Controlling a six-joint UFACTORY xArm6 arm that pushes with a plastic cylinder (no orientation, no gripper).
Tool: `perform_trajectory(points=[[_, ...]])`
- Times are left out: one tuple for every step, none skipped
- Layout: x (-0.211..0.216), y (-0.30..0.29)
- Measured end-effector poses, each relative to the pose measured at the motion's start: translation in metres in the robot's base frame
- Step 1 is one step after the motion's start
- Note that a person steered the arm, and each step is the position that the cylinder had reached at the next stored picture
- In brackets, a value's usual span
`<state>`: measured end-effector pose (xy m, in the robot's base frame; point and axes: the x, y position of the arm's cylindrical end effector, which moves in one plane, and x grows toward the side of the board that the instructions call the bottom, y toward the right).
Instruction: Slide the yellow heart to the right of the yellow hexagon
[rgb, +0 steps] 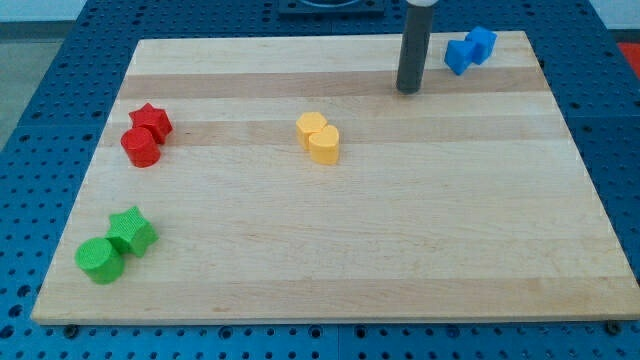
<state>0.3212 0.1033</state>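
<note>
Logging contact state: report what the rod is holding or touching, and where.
Nothing. My tip rests on bare board, up and right of the touching yellow heart and yellow hexagon.

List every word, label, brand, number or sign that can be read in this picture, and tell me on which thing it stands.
None: no readable text shows.
The wooden board, the yellow blocks, red blocks, green blocks, blue blocks and the rod down to my tip carry no marks.

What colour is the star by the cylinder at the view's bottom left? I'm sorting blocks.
Green star, in the camera view.
</note>
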Motion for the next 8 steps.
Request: perform_trajectory(points=[[0.038, 0.0], [0.076, -0.006], [0.106, -0.016], [0.126, -0.044], [0.135, -0.082], [0.135, -0.11], [0.129, -0.113], [0.12, -0.113]])
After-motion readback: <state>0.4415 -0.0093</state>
